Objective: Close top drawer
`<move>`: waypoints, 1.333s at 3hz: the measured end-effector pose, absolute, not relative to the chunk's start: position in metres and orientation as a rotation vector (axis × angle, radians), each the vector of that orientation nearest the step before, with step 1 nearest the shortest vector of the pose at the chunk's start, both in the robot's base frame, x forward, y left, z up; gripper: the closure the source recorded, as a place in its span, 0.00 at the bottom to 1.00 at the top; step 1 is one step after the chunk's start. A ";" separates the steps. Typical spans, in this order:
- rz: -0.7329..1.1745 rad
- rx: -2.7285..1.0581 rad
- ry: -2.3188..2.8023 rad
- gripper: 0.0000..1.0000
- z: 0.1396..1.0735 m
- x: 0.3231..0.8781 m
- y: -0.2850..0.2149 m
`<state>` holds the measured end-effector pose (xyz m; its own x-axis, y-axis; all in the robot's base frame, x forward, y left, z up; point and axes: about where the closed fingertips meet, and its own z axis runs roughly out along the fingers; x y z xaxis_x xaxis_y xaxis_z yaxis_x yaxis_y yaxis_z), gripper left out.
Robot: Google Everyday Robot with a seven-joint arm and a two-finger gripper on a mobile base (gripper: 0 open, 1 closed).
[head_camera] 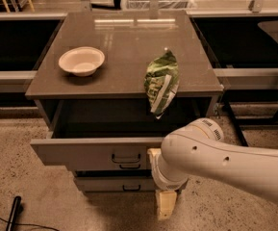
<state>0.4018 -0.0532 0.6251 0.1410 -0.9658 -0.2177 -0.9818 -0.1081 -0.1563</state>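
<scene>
Top drawer [93, 153] half open. Gripper [165, 205] low at its front's right end, mostly hidden by arm [225, 163]; it's open. Bowl [81, 60], chip bag [161, 80] on tabletop [121, 35].

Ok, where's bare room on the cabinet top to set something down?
Bare: the back strip of the cabinet top behind bowl and bag, and the middle between them. Crowded front right, where bag overhangs. Claw hangs low by the open top drawer.

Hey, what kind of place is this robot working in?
Probably an office break area or test kitchen: a drawer cabinet with its top drawer open, a white bowl and a green snack bag on top, speckled hard floor. The gripper hangs low in front of the cabinet.
</scene>
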 end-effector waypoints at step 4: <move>0.069 -2.123 1.982 0.66 0.608 0.458 -0.080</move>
<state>0.4584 -0.0802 0.6083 0.0809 -0.9776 -0.1942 -0.9887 -0.0542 -0.1395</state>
